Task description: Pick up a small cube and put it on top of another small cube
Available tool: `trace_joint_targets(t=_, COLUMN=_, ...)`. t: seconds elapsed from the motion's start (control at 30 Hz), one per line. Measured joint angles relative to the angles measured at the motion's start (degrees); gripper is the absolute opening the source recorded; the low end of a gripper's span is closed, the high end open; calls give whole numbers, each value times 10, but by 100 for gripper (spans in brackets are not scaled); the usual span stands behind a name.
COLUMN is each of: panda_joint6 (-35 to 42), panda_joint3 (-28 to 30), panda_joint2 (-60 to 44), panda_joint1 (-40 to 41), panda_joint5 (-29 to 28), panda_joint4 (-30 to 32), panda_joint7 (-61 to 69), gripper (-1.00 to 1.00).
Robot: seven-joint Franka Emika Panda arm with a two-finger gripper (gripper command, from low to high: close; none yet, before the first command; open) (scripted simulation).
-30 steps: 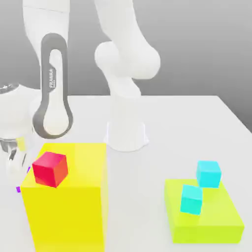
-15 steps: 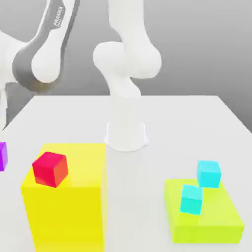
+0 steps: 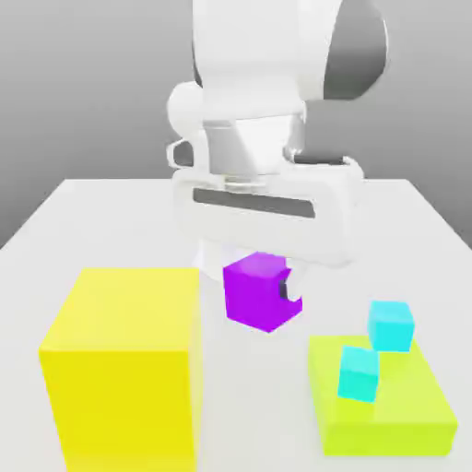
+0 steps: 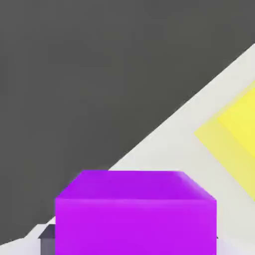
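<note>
Exterior view: the hand (image 3: 264,293) was closed on the purple cube (image 3: 258,289), carrying it clear of the worktop (image 3: 120,226) at the centre of the frame, between the yellow block (image 3: 124,364) at lower left and the green slab (image 3: 383,410) at lower right. To stack well, the cube should be squared over its target and lowered gently before release. Counted: one purple cube, two cyan cubes (image 3: 391,324), one yellow block, one green slab.
</note>
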State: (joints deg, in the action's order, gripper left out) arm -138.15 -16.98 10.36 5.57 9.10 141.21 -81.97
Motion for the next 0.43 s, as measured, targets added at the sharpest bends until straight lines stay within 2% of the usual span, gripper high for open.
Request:
trace_joint_targets(t=0.13, panda_joint6=-5, panda_joint3=-48, panda_joint2=-16, panda_joint1=-36, panda_joint5=-30, panda_joint4=38, panda_joint7=-6, gripper=-100)
trace_joint_targets(t=0.3, panda_joint6=-90, panda_joint3=-58, panda_joint2=-96, panda_joint1=-38, panda_joint5=-89, panda_joint4=66, panda_joint7=-41, gripper=-100)
trace_joint_targets(t=0.33, panda_joint6=-109, panda_joint3=-59, panda_joint2=-113, panda_joint1=-38, panda_joint5=-100, panda_joint4=69, panda_joint7=-49, gripper=100)
trace_joint_targets(t=0.43, panda_joint6=-109, panda_joint3=-59, panda_joint2=-113, panda_joint1=-36, panda_joint5=-100, panda_joint4=69, panda_joint7=-49, gripper=100)
